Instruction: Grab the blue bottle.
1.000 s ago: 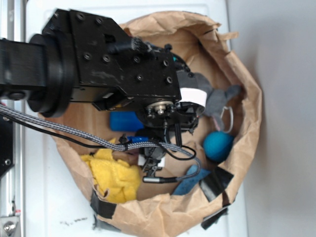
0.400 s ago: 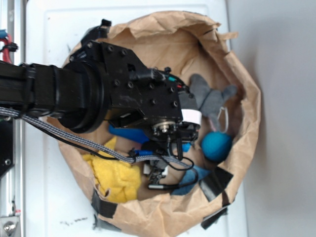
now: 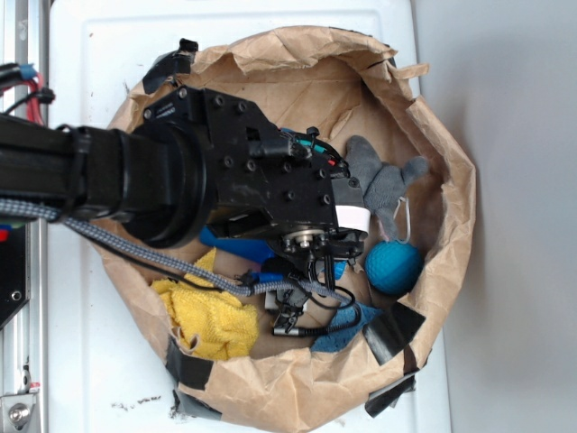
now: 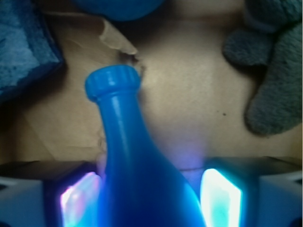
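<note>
Exterior view: one black robot arm point(image 3: 180, 180) reaches from the left into one brown paper bag point(image 3: 451, 216) with a rolled-down rim. The bag lies on a white surface point(image 3: 90, 379). Several strips of black tape point(image 3: 389, 332) patch the rim. Contents counted: one blue bottle point(image 3: 236, 247), mostly hidden under the arm, its body showing just left of the wrist; one blue ball point(image 3: 394, 266) near the right wall; one grey plush toy point(image 3: 383, 180) above the ball; one yellow cloth point(image 3: 209, 311) at lower left; one dark blue cloth point(image 3: 347, 323) at the bottom, beside the tape. A braided grey cable point(image 3: 135, 253) runs along the arm. The gripper point(image 3: 335, 257) points down into the bag; its jaws are hidden from here. No writing can be read.

Wrist view: the blue bottle point(image 4: 137, 165) lies between the two fingers, neck pointing away, cap end resting on the paper floor. The gripper point(image 4: 142, 201) stands spread, one lit finger point(image 4: 220, 198) on each side of the bottle body; whether the pads touch the bottle cannot be told. The grey plush toy point(image 4: 272, 71) lies at upper right, the dark blue cloth point(image 4: 23, 52) at upper left, the blue ball point(image 4: 118, 7) at the top edge. No label shows.
</note>
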{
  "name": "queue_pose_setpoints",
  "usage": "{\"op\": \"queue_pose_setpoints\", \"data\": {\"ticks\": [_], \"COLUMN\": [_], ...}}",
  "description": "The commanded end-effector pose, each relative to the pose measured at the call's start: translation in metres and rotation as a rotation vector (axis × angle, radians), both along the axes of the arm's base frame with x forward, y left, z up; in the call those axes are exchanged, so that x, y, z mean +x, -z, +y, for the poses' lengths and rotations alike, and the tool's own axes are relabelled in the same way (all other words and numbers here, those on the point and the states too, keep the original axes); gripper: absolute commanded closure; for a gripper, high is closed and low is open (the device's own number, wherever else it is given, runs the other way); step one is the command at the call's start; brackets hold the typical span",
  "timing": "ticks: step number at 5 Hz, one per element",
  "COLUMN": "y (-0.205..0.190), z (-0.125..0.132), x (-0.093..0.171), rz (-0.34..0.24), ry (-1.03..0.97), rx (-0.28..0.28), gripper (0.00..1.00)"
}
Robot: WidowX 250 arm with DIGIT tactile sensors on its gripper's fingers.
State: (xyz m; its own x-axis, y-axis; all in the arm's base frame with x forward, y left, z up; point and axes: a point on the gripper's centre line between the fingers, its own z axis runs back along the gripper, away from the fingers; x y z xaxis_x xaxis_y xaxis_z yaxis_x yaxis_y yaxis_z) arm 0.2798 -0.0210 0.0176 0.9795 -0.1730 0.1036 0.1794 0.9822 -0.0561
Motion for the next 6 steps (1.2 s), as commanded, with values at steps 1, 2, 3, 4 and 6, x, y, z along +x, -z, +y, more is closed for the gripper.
{"op": "queue_pose_setpoints", "data": {"ticks": [1, 2, 3, 4, 6], "y": [-0.016, -0.035, -0.063, -0.097, -0.156], "z": [0.007, 0.012, 0.02, 0.022, 0.025], "x": [0.002, 0.001, -0.003, -0.005, -0.013], "rz": [-0.052, -0.067, -0.072, -0.099, -0.104], "ry": [0.003, 0.0, -0.025, -0.056, -0.187], "rx": [-0.002, -0.033, -0.067, -0.1, -0.002], "gripper": [1.0, 1.0, 1.0, 1.0, 1.0]}}
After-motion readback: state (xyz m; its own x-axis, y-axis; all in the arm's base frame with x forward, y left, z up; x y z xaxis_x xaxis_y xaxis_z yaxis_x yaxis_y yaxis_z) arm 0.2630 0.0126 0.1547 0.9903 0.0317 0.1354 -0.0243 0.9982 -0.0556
